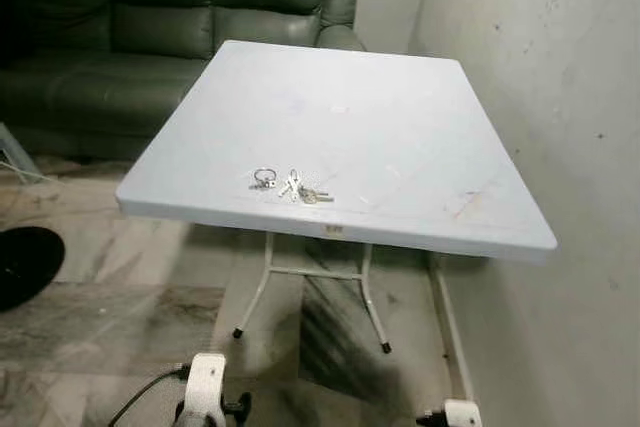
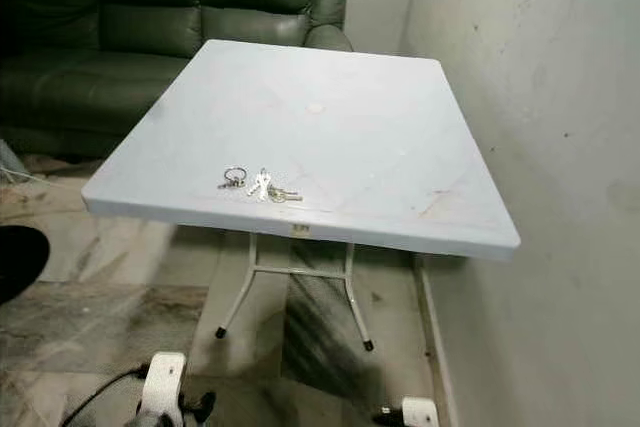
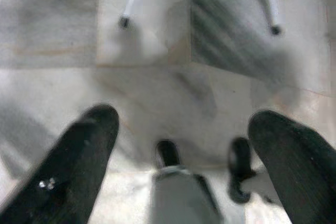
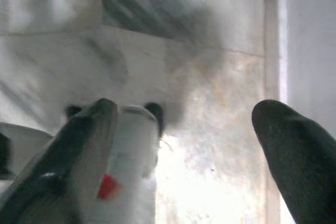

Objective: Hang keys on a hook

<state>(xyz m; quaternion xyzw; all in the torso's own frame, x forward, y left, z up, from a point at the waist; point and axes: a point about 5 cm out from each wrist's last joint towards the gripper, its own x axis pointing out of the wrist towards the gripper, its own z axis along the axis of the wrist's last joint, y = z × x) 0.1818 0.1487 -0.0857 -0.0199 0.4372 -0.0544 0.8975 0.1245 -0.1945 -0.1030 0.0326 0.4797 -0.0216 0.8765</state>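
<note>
- Near the table (image 1: 420,117) front edge, at six o'clock, lie the keys (image 1: 292,185).
- Left pincer (image 3: 184,129) and right pincer (image 4: 184,124) hang low, fingers apart.
- Best grasp: pinch the ring.

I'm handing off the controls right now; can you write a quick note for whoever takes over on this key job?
Left gripper: open, hanging low over the floor, holding nothing.
Right gripper: open, also low over the floor, holding nothing.
Keys: lying on the white table, near its front edge, left of centre, untouched.
Done: nothing yet.
Left: pick up the keys, find a hook, hang them.
</note>
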